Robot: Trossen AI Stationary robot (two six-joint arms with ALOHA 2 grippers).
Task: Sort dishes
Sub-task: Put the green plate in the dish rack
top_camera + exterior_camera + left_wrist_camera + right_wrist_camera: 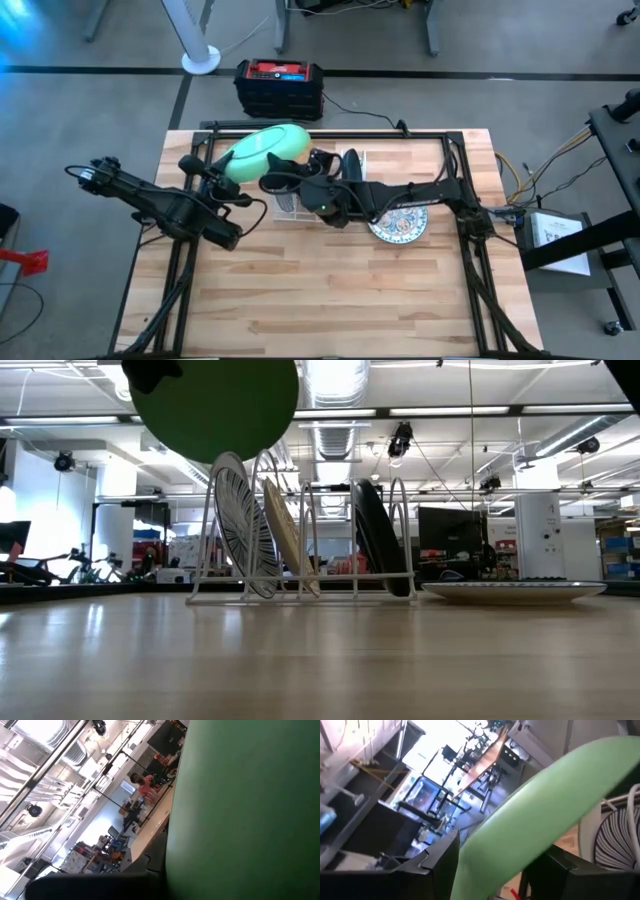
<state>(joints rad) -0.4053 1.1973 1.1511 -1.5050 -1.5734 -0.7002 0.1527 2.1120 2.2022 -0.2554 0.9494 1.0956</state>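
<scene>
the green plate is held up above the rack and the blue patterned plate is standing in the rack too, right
Not quite. The green plate is held up above the rack, but the blue patterned plate lies flat on the table beside the rack, as the high view shows.

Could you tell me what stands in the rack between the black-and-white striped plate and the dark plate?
In the low view, a mustard-yellow plate stands between the striped plate and the dark plate in the white rack.
</scene>
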